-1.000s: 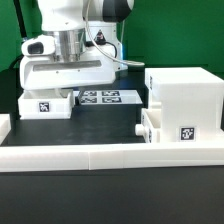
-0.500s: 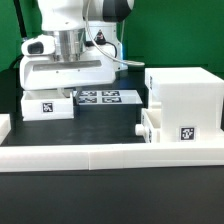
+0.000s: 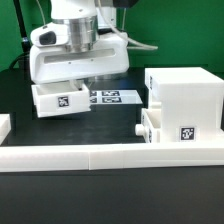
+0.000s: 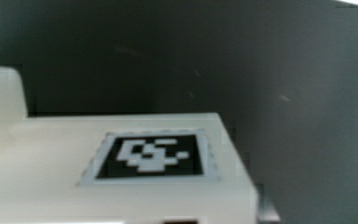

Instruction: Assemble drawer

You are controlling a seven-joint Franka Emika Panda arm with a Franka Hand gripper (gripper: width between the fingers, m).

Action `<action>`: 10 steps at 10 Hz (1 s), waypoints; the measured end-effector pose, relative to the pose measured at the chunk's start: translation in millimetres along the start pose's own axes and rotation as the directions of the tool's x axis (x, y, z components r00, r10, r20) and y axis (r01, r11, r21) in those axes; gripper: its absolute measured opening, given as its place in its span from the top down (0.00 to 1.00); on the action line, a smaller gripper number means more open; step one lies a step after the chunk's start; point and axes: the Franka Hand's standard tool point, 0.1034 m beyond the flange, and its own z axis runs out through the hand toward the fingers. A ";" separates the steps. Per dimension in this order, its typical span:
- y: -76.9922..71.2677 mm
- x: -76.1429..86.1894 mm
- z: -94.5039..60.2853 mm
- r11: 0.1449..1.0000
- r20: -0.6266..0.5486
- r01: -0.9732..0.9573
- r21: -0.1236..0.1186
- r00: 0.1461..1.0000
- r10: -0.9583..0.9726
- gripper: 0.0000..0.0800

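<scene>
So compared with half a second back, the loose tray (image 3: pixel 62 99) has come up off the table (image 3: pixel 100 125). It used to sit flat at the exterior view's left, and now it hangs tilted under the gripper (image 3: pixel 70 86), which has also risen and drifted a bit toward the exterior view's right. The fingertips are hidden behind the tray wall, but the tray is in the air, so I'd say the claw is clamped on it. The wrist view only shows a blurry white face with a tag (image 4: pixel 155 158), most likely that same tray up close. The housing (image 3: pixel 185 95) stands upright at the exterior view's right, well apart from the lifted tray, with the marker board (image 3: pixel 110 97) lying between them. The second tray (image 3: pixel 155 125) is low at the housing's front with its white knob (image 3: pixel 139 129) poking out. It looks slotted in, though I can't tell how deep. By my read, one tray is roughly done. This one still has to be carried over, levelled out and slid into the housing.
</scene>
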 end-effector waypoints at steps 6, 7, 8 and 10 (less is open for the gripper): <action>-0.9 19.6 -10.6 0.947 0.013 0.322 0.001 0.947 -0.322 0.95; 1.9 24.4 -13.5 0.870 0.009 0.493 -0.010 0.870 -0.493 0.95; 4.1 32.8 -17.4 0.802 0.009 0.597 -0.008 0.802 -0.597 0.95; 9.8 48.6 -28.4 0.627 0.027 0.779 -0.010 0.627 -0.779 0.95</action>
